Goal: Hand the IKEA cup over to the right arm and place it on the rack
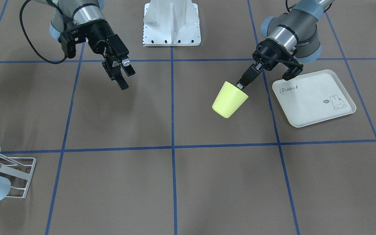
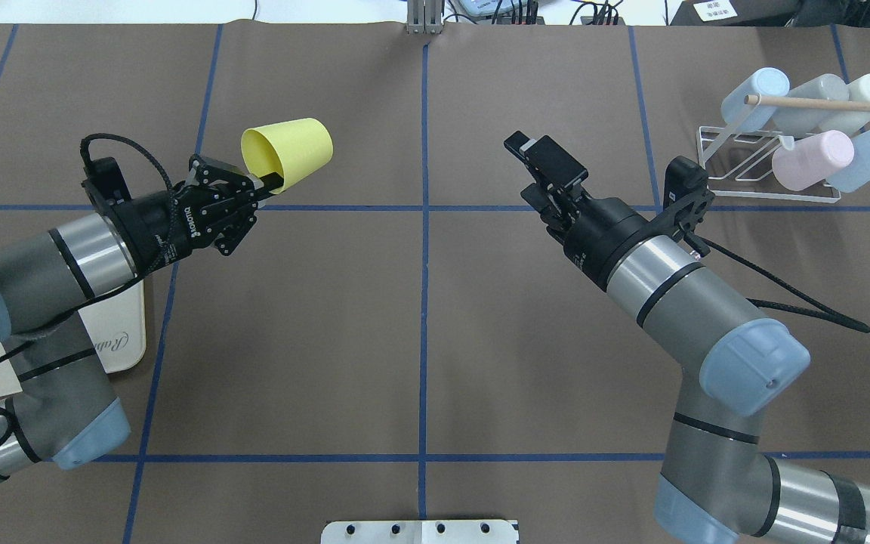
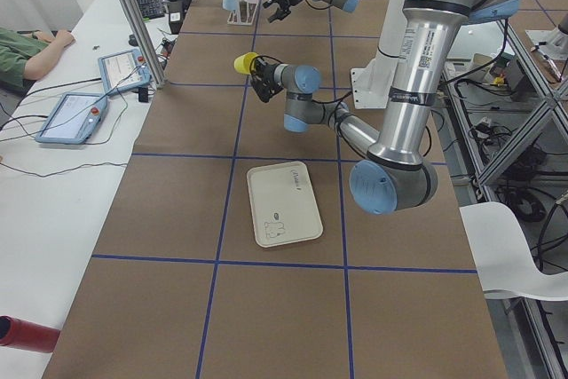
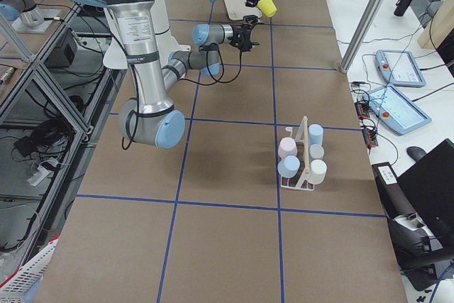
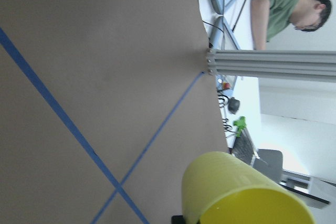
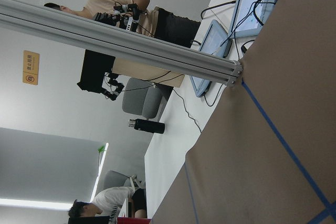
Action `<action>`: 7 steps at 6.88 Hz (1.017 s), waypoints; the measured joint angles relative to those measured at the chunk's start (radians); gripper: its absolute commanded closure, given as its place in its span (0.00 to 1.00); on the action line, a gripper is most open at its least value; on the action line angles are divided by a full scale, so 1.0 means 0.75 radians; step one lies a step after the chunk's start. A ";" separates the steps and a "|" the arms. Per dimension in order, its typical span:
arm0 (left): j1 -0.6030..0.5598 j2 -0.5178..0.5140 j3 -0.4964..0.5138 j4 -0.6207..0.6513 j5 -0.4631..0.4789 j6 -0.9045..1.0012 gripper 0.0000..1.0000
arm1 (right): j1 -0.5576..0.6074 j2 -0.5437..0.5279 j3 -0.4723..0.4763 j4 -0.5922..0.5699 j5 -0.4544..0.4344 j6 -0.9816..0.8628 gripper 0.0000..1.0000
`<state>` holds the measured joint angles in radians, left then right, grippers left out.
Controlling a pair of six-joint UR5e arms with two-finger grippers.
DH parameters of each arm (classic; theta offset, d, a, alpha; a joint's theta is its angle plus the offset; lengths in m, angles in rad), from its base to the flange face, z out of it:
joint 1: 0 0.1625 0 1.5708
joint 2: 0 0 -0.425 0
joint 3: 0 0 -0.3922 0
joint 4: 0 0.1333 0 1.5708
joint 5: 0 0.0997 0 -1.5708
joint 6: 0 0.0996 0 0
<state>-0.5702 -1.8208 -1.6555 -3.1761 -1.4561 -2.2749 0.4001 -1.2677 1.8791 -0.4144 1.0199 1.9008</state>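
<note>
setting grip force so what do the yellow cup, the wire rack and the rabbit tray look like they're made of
Yellow cup: probably plastic, with a matte, even colour and a thin rim without glaze shine.
Rack: thin white wire, likely coated metal. Its dowel looks like pale bare wood.
Tray: cream and smooth, with a rounded raised rim and a printed rabbit. It could be plastic or a moulded fibre; the look leaves that open.

Pale yellow tapered plastic cup: in the air, tipped almost sideways, pinched at rim. Small white wire-frame rack with wooden dowel: standing at far right corner of table.
</note>
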 measured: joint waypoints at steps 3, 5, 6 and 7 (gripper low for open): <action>0.101 -0.145 0.093 -0.255 0.016 0.003 1.00 | -0.060 0.082 0.000 0.064 0.013 0.043 0.00; 0.143 -0.217 0.096 -0.267 0.006 0.004 1.00 | -0.092 0.142 0.008 0.070 0.060 0.058 0.00; 0.148 -0.230 0.096 -0.268 -0.004 0.004 1.00 | -0.099 0.159 0.006 0.087 0.074 0.061 0.00; 0.150 -0.238 0.096 -0.269 -0.009 0.004 1.00 | -0.105 0.164 0.001 0.111 0.081 0.062 0.00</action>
<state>-0.4579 -1.9996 -1.5832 -3.3781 -1.4625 -2.2718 0.3216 -1.1447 1.8800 -0.3310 1.0806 1.9477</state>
